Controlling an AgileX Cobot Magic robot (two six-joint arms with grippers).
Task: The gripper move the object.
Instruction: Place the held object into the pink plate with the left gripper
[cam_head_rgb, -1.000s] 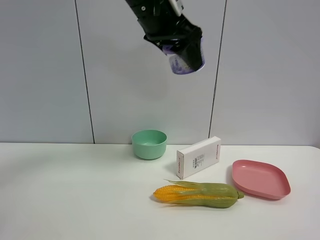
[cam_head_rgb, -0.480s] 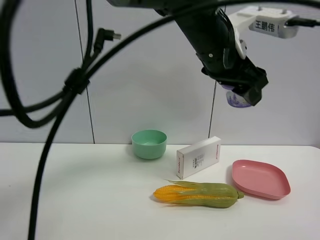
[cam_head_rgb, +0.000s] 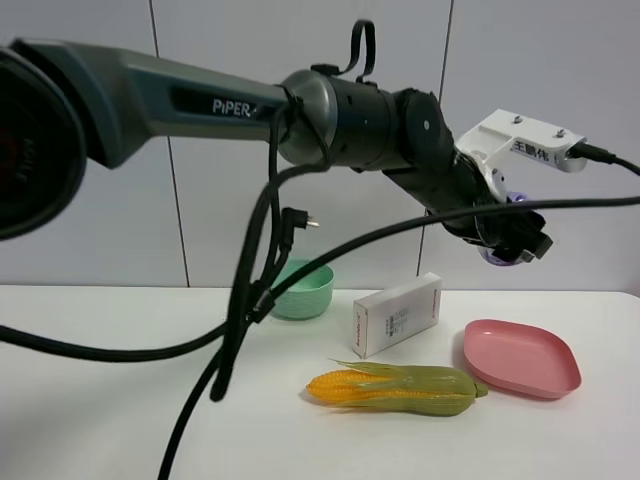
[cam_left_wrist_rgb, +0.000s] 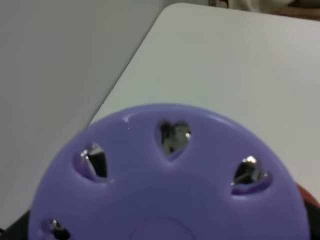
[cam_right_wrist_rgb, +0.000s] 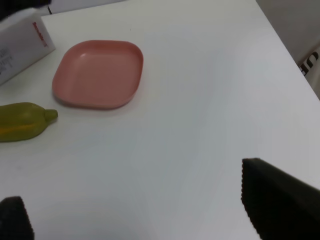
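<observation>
A white box (cam_head_rgb: 397, 314) stands on its long edge on the white table (cam_head_rgb: 120, 380), set at an angle, with red print at one end. Behind it, on its left in the high view, sits a mint-green bowl (cam_head_rgb: 305, 290), near but apart. In front of the box lies a corn cob (cam_head_rgb: 395, 389), yellow kernels at its left end, green husk at its right. Right of the box, a shallow pink plate (cam_head_rgb: 521, 358) rests just beside the husk tip.

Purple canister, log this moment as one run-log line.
left tool: shut on purple canister | height: aloft, clear of table | right tool: open, empty | pink plate: empty
</observation>
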